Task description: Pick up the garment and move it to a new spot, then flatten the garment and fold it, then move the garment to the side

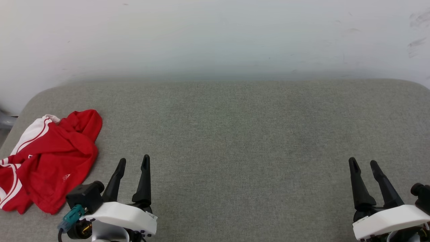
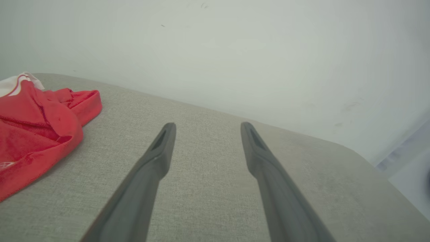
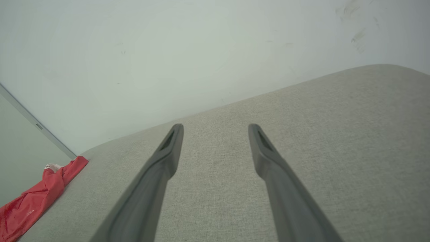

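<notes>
head view: garment [image 1: 50, 158] lies crumpled at the cushion's [image 1: 235, 134] left end; my left gripper [image 1: 133, 160] and right gripper [image 1: 362, 162] are both released, holding nothing.

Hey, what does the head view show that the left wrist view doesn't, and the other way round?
Head view extra: the right gripper, open, plus the white housing and teal plug behind the left gripper. Left wrist view extra: a blurred pale strip past the far corner of the grey woven surface. Both: the crumpled bright red shiny jersey with white striped sleeve, lying untouched left of the open left gripper, and the white wall.
</notes>
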{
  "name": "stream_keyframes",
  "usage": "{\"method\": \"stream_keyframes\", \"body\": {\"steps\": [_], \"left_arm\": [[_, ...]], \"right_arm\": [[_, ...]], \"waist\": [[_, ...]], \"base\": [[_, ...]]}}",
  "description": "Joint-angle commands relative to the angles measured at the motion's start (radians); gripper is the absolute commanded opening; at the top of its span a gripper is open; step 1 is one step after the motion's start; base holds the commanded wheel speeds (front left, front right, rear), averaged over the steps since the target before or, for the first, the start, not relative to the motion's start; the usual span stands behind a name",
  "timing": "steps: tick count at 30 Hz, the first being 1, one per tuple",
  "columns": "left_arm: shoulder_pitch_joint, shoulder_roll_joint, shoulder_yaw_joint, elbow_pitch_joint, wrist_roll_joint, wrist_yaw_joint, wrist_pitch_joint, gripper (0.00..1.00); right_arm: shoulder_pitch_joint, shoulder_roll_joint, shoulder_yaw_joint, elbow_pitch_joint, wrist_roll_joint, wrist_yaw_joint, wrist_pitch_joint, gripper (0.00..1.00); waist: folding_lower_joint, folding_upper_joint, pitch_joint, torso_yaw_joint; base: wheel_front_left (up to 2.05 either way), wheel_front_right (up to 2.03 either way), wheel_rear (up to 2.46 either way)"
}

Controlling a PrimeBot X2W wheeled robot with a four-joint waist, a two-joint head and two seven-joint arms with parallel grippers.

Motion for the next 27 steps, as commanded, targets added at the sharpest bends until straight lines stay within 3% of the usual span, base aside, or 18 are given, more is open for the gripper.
{"method": "stream_keyframes", "body": {"steps": [1,11,27], "left_arm": [[0.001,0.014,-0.008,-0.014,0.032,0.011,-0.010,1.00],[0.004,0.040,-0.044,-0.015,0.110,0.047,-0.032,1.00],[0.014,0.046,-0.073,0.006,0.217,0.052,-0.068,1.00]], "right_arm": [[0.000,0.002,-0.001,-0.020,-0.038,0.000,-0.001,1.00],[0.017,0.008,-0.002,-0.043,-0.137,0.000,0.000,1.00],[0.038,0.020,-0.006,-0.072,-0.266,0.000,-0.006,1.00]], "waist": [[0.0000,-0.0001,0.000,0.001],[0.0000,-0.0001,0.000,0.002],[0.0000,-0.0001,-0.001,0.002]], "base": [[0.00,0.00,0.00],[0.00,0.00,0.00],[0.00,0.00,0.00]]}}
